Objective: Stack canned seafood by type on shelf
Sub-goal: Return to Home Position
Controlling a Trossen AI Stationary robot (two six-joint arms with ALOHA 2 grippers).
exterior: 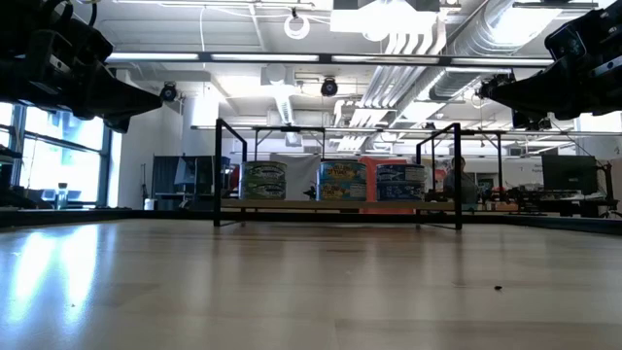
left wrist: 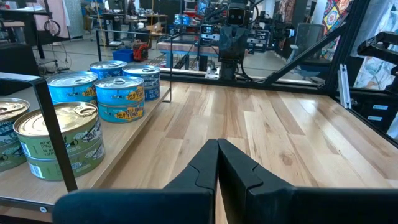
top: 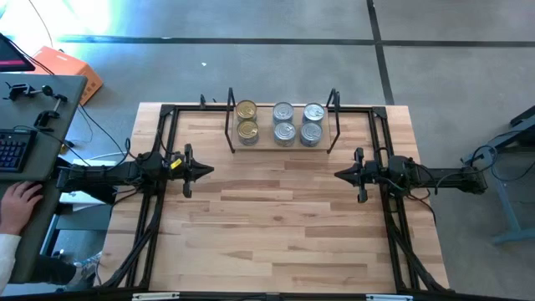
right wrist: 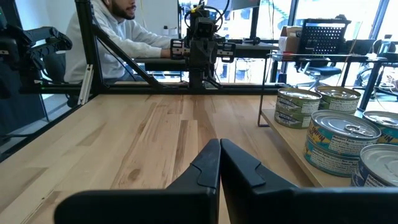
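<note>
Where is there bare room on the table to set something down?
Bare tabletop between the left claw and right claw, and from there to the near edge. Crowded: the shelf at the far edge, its board packed with tins, narrow gaps only.

The shelf (top: 263,125) stands at the middle of the desk's (top: 276,226) far edge, carrying the canned seafood (top: 284,132) in three columns of two stacks, tins two high. In front of the shelf, off its left end, hangs the left end effector (top: 207,170); the right end effector (top: 338,175) faces it from off the shelf's right end
</note>
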